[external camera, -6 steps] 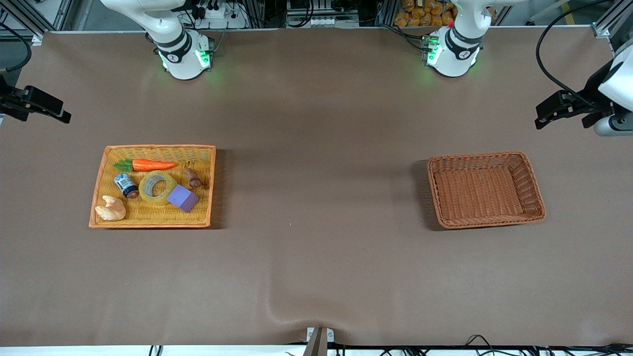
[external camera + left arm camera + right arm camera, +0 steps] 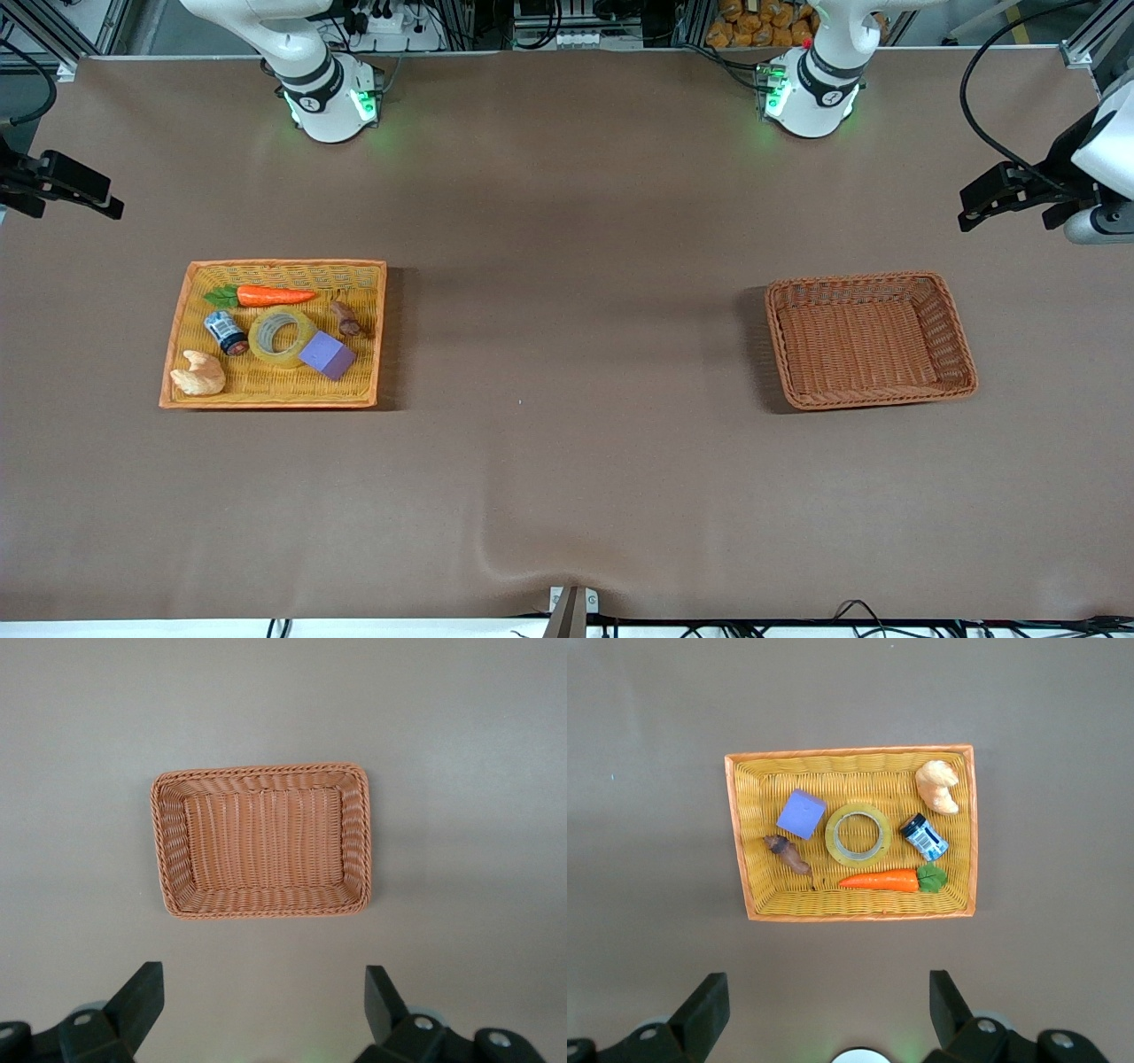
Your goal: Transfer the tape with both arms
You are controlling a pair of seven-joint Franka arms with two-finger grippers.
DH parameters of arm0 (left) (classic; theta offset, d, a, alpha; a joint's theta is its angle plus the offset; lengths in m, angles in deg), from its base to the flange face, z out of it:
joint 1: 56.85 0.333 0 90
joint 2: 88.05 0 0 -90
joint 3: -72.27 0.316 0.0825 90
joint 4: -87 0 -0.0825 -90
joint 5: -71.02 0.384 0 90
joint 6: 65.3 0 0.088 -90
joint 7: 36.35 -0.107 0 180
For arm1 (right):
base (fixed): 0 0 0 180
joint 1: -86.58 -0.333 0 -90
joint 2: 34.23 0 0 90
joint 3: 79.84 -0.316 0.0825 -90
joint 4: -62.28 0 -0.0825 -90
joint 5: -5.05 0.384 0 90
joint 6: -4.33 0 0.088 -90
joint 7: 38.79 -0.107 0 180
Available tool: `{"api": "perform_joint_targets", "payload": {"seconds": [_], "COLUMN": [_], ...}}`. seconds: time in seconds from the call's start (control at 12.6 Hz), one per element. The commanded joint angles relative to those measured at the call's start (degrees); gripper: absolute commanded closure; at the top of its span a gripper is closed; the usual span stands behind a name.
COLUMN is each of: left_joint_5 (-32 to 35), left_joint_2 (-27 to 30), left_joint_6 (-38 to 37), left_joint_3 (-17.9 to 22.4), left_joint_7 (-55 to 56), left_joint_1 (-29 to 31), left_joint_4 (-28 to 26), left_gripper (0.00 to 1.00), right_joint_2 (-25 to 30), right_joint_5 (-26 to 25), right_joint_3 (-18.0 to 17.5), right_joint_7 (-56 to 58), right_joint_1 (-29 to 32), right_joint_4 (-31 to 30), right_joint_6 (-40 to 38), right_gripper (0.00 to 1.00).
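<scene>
The tape, a yellowish translucent ring, lies flat in the middle of the orange-yellow tray toward the right arm's end of the table. It lies close to a purple block. The right wrist view looks straight down on the tape in the tray. My right gripper hangs open high over the table beside that tray, holding nothing. My left gripper is open too, high over the table beside the brown wicker basket, which is empty.
The tray also holds a carrot, a small can, a pale croissant-like piece and a small brown item. The wicker basket stands toward the left arm's end. A ripple in the brown cloth lies near the front edge.
Both grippers have shifted only very slightly. Nothing on the table has moved.
</scene>
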Motion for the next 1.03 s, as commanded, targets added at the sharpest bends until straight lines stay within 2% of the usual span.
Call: {"api": "perform_joint_targets", "payload": {"seconds": [0.0, 0.48, 0.63, 0.95], "left_joint_5": [-0.5, -0.1, -0.3, -0.2], "left_joint_2": [-0.2, -1.0, -1.0, -1.2], "left_joint_6": [-0.8, -0.7, -0.7, -0.7], "left_joint_3": [0.0, -0.1, -0.1, 0.0], "left_joint_7": [-1.4, -1.6, -1.2, -0.7], "left_joint_1": [1.0, 0.8, 0.7, 0.8], "left_joint_4": [-0.1, 0.4, 1.0, 3.3], "left_gripper": [0.00, 0.00, 0.00, 0.00], "right_joint_2": [-0.7, -1.2, -3.0, -2.5], "right_joint_5": [-0.9, -1.1, -1.0, -0.7], "right_joint_3": [0.0, 0.0, 0.0, -0.2], "right_joint_7": [1.2, 1.3, 1.2, 1.8], "right_joint_1": [-0.4, -0.8, -1.4, -2.9], "right_joint_4": [1.7, 0.4, -0.1, -12.9], "right_joint_6": [-1.3, -1.9, -0.7, 12.0], "right_gripper": [0.00, 0.00, 0.00, 0.00]}}
